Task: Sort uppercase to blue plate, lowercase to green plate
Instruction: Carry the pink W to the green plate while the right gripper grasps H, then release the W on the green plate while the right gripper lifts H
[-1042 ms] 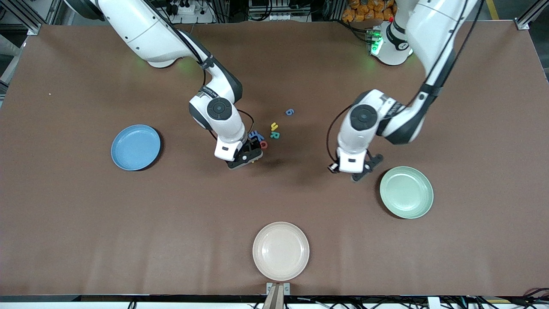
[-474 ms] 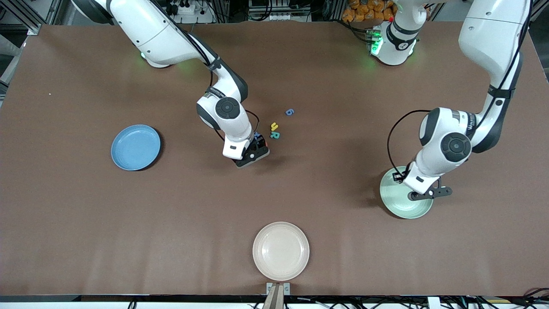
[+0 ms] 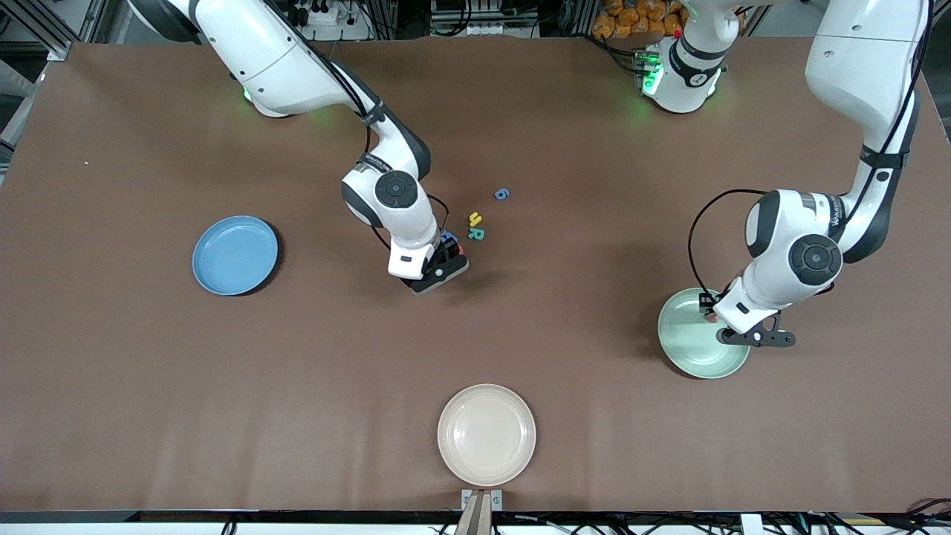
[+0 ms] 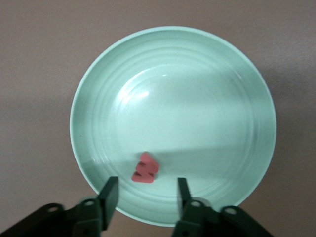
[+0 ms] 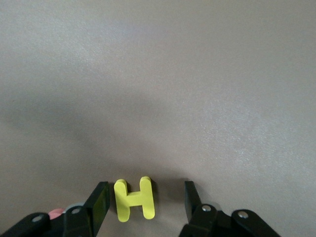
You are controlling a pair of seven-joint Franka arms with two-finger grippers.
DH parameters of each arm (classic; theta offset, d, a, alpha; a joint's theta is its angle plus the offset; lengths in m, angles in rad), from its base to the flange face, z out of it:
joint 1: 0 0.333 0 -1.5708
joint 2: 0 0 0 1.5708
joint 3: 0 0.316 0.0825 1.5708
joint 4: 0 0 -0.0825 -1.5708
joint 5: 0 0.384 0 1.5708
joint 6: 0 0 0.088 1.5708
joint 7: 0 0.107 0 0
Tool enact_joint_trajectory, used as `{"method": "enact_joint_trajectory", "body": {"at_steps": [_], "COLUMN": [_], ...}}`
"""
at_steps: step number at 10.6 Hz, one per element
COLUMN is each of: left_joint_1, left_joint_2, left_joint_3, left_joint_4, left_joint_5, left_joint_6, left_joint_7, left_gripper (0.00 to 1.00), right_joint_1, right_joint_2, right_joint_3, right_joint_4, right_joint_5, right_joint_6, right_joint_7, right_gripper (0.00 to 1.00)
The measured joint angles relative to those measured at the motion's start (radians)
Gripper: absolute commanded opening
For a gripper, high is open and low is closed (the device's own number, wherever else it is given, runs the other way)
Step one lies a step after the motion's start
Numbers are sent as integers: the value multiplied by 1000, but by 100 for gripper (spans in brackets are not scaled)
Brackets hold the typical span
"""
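Observation:
My left gripper [image 3: 747, 336] hangs open over the green plate [image 3: 687, 349]. In the left wrist view the red w [image 4: 144, 168] lies in the green plate [image 4: 207, 98], just ahead of my open gripper [image 4: 146, 195] and free of both fingers. My right gripper [image 3: 440, 269] is low at the letter cluster, open. In the right wrist view the yellow H [image 5: 134, 199] lies flat on the table between its fingers, gripper [image 5: 145, 200] not closed on it. The teal R [image 3: 476, 234], yellow h [image 3: 475, 218] and rounded blue letter [image 3: 502, 194] lie beside it. The blue plate [image 3: 235, 255] is empty.
A cream plate [image 3: 486, 435] sits at the table edge nearest the front camera. A blue letter [image 3: 448, 238] and a red one [image 3: 461, 251] peek out beside my right gripper, partly hidden by it.
My left arm swung from the table's middle to over the green plate, and the red w now lies in it. My right gripper shifted slightly toward the letters, around the yellow H.

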Motion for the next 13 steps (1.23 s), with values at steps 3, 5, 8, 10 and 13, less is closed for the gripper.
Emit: {"method": "enact_joint_trajectory", "body": {"at_steps": [3, 5, 8, 10, 13], "left_joint_1": [-28, -52, -88, -119, -142], "left_joint_2": [-10, -49, -111, -122, -161], "left_joint_3": [-14, -66, -197, -294, -411], "left_joint_4": [81, 118, 115, 75, -15], "left_joint_5": [-21, -48, -50, -50, -22], "left_joint_6": [-142, -239, -342, -371, -379], "left_joint_7": [8, -47, -114, -172, -185], "left_gripper": [100, 100, 100, 100, 100], "right_joint_1": [8, 10, 10, 11, 17], "right_joint_2": [7, 9, 9, 9, 9], "right_joint_3": [-1, -2, -3, -3, -4], "right_joint_4": [6, 10, 13, 13, 15], "right_joint_5": [-1, -1, -2, -2, -3], "right_joint_6": [0, 0, 0, -1, -1], "right_joint_7": [-3, -3, -3, -7, -41], "right_gripper": [63, 57, 57, 57, 57]}}
